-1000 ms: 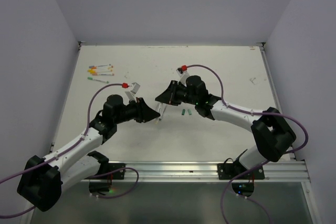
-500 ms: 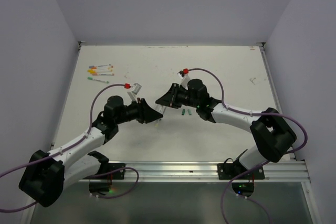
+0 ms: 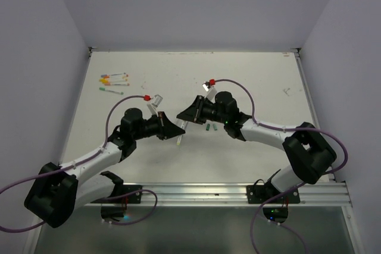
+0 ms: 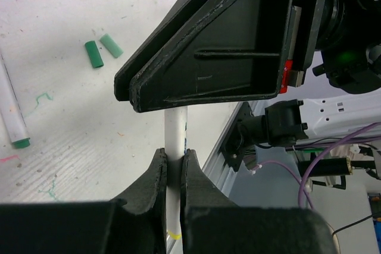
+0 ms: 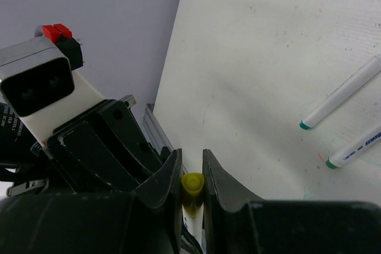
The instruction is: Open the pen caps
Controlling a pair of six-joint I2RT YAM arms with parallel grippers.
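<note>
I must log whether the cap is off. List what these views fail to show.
- Cap joint: in the right wrist view the right gripper hides the base of the yellow cap; in the left wrist view that gripper's body hides the top of the held pen above the left gripper.
- Top view: the far-left pens are too small to tell if capped.
- Right wrist view: two green-tipped pens run off the right edge.

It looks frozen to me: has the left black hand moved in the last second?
Yes, slightly: the left black hand, clamped on a thin white pen, has slid rightward, away from the colour-tipped pens lying far left.
</note>
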